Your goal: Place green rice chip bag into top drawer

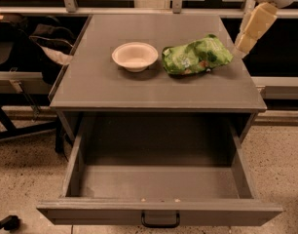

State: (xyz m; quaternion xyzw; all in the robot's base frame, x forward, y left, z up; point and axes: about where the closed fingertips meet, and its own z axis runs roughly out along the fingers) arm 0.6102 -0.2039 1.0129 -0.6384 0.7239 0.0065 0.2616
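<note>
The green rice chip bag (196, 57) lies on the grey cabinet top (154, 89), on its right half, just right of the white bowl (135, 56). The top drawer (158, 182) is pulled wide open below the cabinet top and holds only a few crumbs near its front; its black handle (160, 221) shows at the bottom edge. My gripper (240, 47) hangs from the cream arm at the top right, pointing down and left. Its tip is just off the bag's right end, at the cabinet's right edge, and holds nothing.
A dark chair and bags (27, 43) stand left of the cabinet. A metal rail (280, 87) runs behind on the right. The floor (22, 179) is speckled. Window frames line the back wall.
</note>
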